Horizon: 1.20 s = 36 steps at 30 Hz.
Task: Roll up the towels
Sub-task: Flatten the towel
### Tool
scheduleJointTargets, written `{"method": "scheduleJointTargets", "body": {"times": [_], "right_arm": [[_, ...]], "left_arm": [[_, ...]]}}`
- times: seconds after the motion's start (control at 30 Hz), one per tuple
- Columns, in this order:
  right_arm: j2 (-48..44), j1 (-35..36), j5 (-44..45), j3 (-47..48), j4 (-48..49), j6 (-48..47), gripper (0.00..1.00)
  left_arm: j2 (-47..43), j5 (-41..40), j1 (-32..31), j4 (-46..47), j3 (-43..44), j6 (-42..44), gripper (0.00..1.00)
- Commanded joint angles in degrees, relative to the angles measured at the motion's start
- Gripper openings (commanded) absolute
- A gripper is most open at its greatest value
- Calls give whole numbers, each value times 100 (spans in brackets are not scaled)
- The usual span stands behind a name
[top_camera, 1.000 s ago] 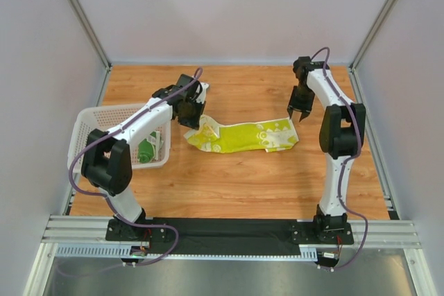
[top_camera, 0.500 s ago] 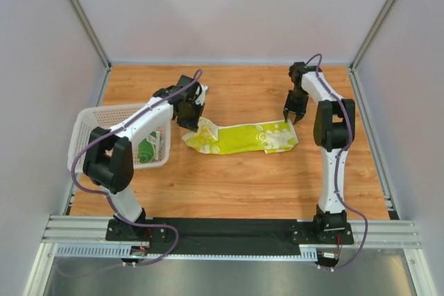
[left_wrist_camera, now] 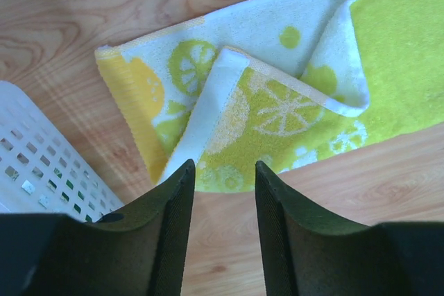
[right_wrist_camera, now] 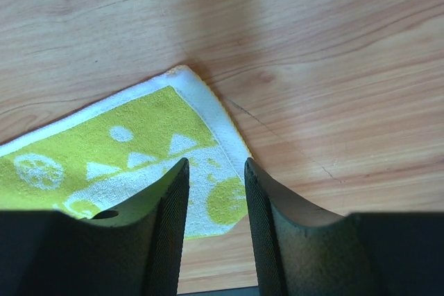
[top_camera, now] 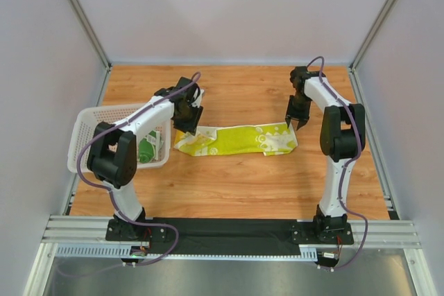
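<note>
Bright, even light; soft shadows on the table (top_camera: 236, 178) (broader in wrist views); focus sharp.

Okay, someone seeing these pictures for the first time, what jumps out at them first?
The lime-yellow towel stretched across the middle of the table, its left end folded over. The left gripper and right gripper hang open over its ends. At the left edge, a white mesh basket holds a dark green towel.

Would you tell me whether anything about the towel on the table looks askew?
The lime-yellow towel lies stretched out, but its end by the left hand is rumpled, one corner folded back over itself. The end by the right hand lies flat.
</note>
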Motion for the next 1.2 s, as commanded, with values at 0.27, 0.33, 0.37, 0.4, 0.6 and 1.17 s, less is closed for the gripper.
{"method": "scheduleJointTargets", "body": {"times": [0.27,0.33,0.37,0.4,0.6,1.17], "right_arm": [[-448,15,75,-67,152,-187,39],[-466,7,84,-58,126,-205,39],[-475,15,101,-67,117,-214,39],[-475,15,102,-59,117,-214,39],[-448,15,119,12,46,-231,39],[-510,15,137,-84,20,-170,40]], "left_arm": [[852,-5,10,94,561,198,52],[1071,30,10,60,718,242,52],[1142,30,10,42,772,242,52],[1213,22,10,24,807,251,52],[1459,-75,10,24,799,207,36],[1073,-514,10,-187,790,84,19]]}}
